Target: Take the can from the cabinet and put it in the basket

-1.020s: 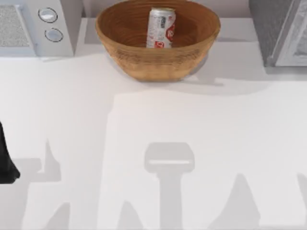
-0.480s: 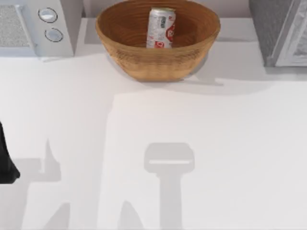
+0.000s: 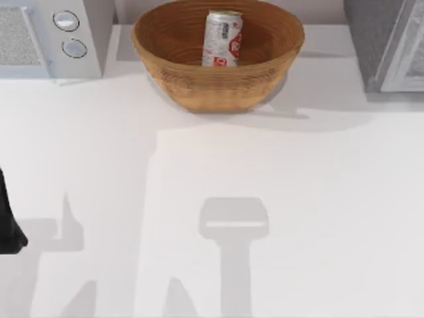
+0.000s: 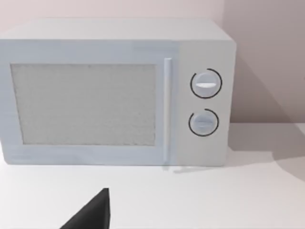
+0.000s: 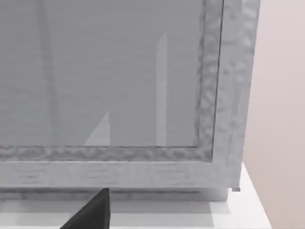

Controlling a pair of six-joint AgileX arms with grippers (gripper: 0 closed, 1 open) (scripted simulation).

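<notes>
Since the can [image 3: 222,38] is already standing upright inside the basket [image 3: 179,86] at the far middle of the table [image 3: 265,172], the way I read it the job is basically done and the only step left is keeping both arms out of the way. Doing that well, I'd say, just means no reaching back over the basket rim, because the can is tall and narrow and a nudge could tip it. From the top view, the cabinet [image 3: 371,46] sits at the far right corner, well apart from the basket, and a pale microwave [image 3: 50,40] with two knobs sits at the far left. A dark bit of the left arm [image 3: 8,225] pokes in at the table's left edge; it's cut off by the frame, so I can't tell what its tool is doing. The cabinet is cropped too, so I can't make out how its door stands from up there.

Left wrist view: it's looking straight at the microwave [image 4: 114,90], door closed, with one dark fingertip [image 4: 93,212] of the left tool at the frame edge. One tip isn't enough to say whether the fingers are apart or together.

Right wrist view: close up on the cabinet's pale framed door [image 5: 109,81], which looks closed as far as I can judge. Again a single dark fingertip [image 5: 93,212] of the right tool, so same deal, can't tell apart or together.
</notes>
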